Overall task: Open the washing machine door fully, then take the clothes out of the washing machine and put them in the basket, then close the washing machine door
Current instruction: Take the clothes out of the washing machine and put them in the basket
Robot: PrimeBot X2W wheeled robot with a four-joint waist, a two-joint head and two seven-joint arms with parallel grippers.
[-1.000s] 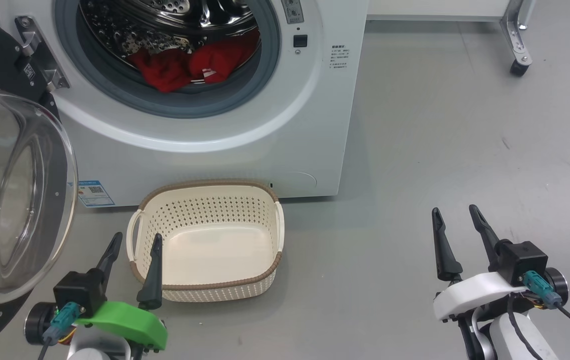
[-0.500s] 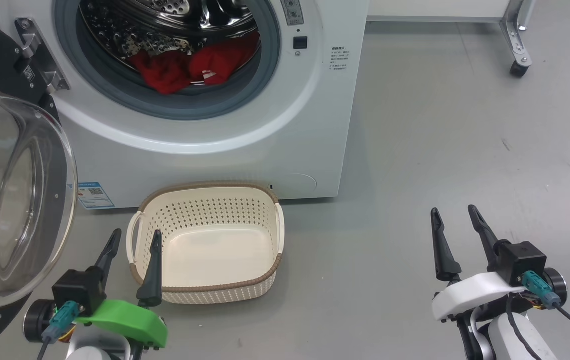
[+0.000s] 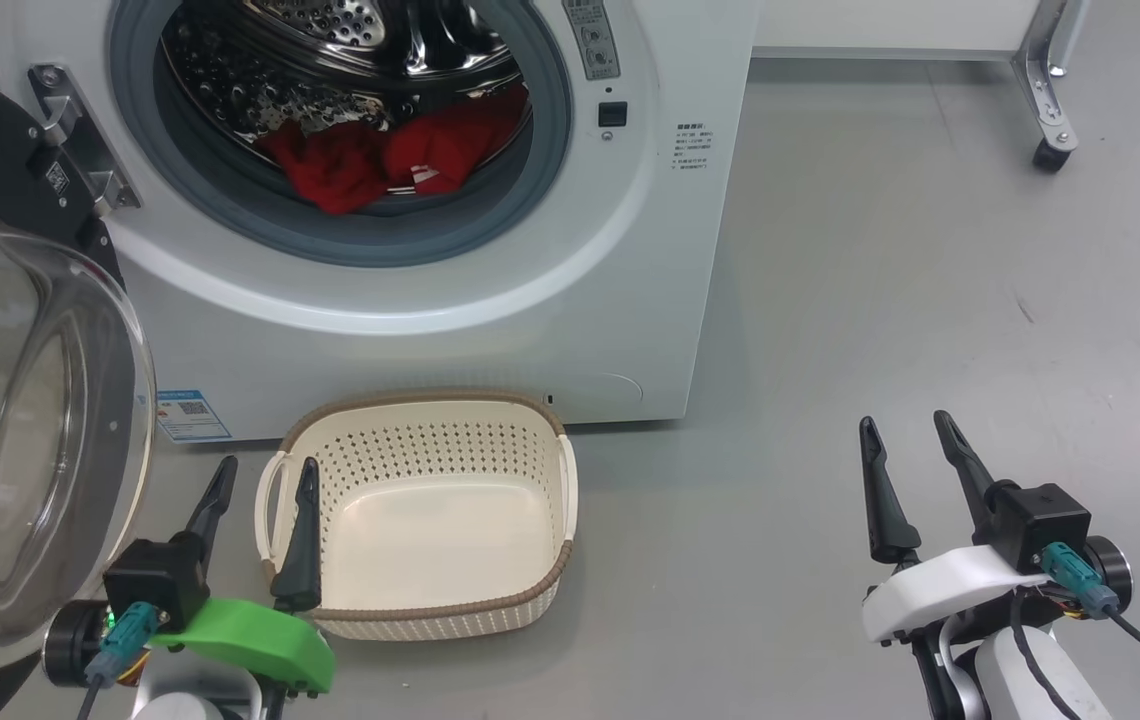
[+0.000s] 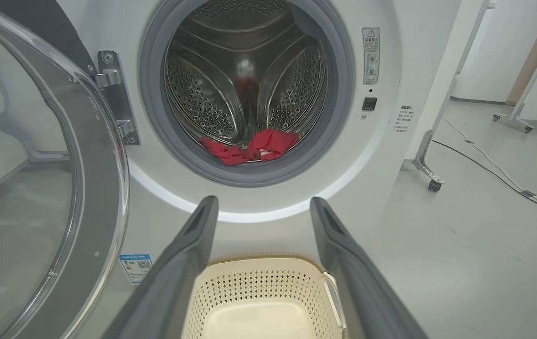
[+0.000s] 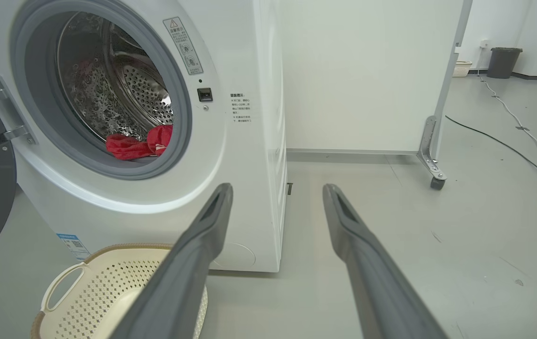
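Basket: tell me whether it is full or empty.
Empty. The basket shows a bare cream floor; the clothes lie inside the washing machine drum.

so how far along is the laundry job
Done: the washing machine door is swung wide open. In hand: nothing; the left gripper and right gripper are both open and empty. Left: the red clothes lie inside the washing machine, the basket is empty, and the door needs closing afterwards.
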